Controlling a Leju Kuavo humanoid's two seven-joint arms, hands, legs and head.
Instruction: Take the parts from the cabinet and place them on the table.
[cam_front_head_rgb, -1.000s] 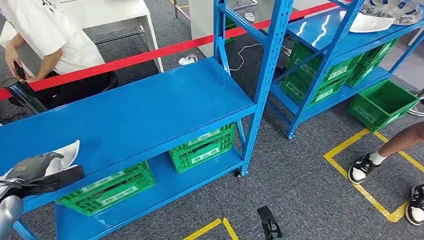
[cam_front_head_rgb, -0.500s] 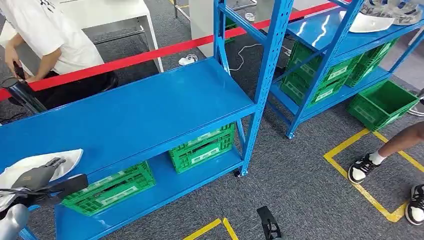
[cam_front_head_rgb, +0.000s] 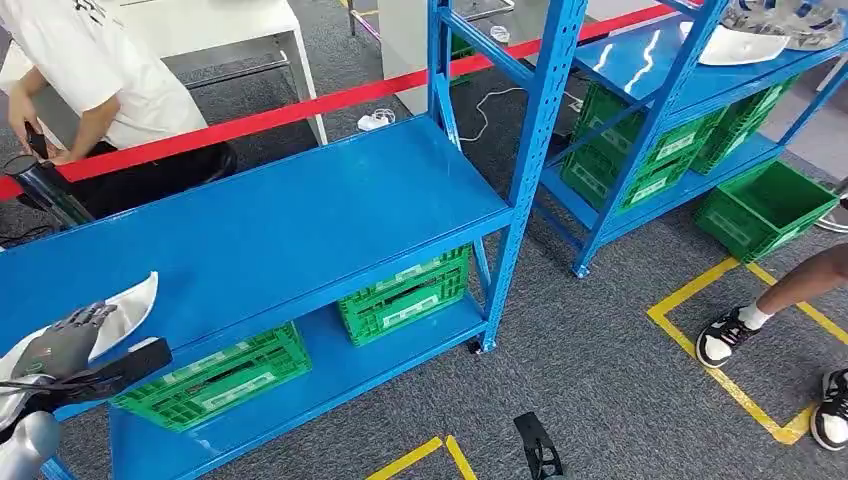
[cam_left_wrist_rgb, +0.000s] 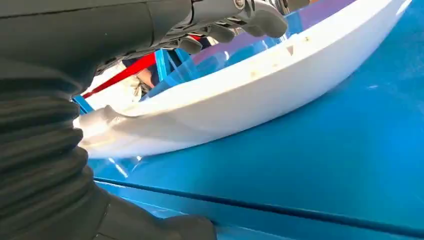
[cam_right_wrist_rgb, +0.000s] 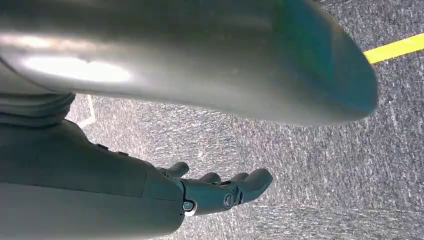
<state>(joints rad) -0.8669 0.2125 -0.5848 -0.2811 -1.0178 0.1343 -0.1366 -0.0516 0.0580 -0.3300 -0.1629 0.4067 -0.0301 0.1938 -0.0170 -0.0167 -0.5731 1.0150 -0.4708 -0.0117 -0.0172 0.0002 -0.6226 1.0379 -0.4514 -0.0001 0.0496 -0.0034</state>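
I've got the left hand (cam_front_head_rgb: 68, 340) open above the rim of the white part (cam_front_head_rgb: 125, 308), underside on the blue shelf (cam_front_head_rgb: 300, 220) (right hand (cam_right_wrist_rgb: 220, 192) hangs slack, holding nothing), ready to grip.

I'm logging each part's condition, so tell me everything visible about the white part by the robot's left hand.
The white part is a smooth, glossy, curved shell, plastic by its look, tapering to a point. It lies at the near left corner of the blue shelf, its underside resting on the shelf surface in the left wrist view. The left hand is open at it, fingers over its upper edge. Small specks mark its rim; no cracks are visible.
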